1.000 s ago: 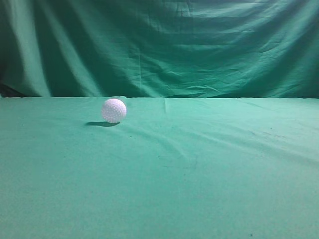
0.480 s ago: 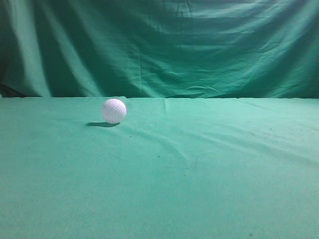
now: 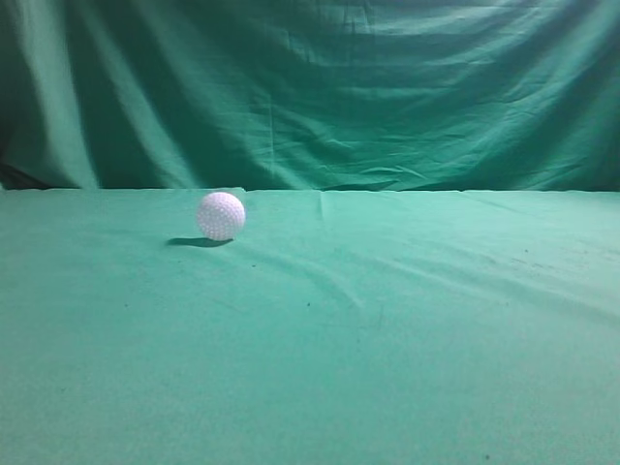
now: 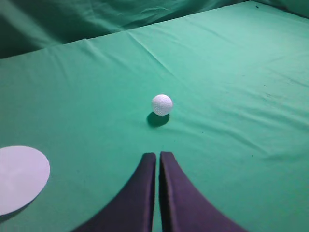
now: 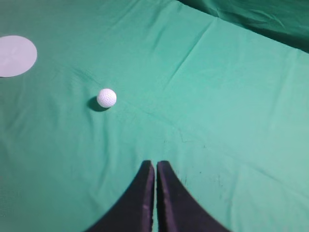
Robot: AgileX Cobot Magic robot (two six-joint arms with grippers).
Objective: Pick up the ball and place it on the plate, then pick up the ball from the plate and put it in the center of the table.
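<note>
1. Exterior view: dim, green cast, grainy; the curtain (image 3: 310, 92) goes near black in its folds at far left.
2. The ball (image 3: 221, 215) throws a small dark shadow to its left on the desk (image 3: 387, 368) (light from upper right).
3. Wrist views brighter, fairly sharp; the ball slightly overexposed.
4. Left hand (image 4: 157, 155) and right hand (image 5: 154, 164) soft-edged, close to lens.

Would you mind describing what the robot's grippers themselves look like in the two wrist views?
Both look alike. The left gripper and the right gripper each have two dark, nearly black fingers with a smooth matte surface, broad at the base and curving inward to narrow tips. No cables, markings or labels show, and the arms themselves are out of frame.
</note>
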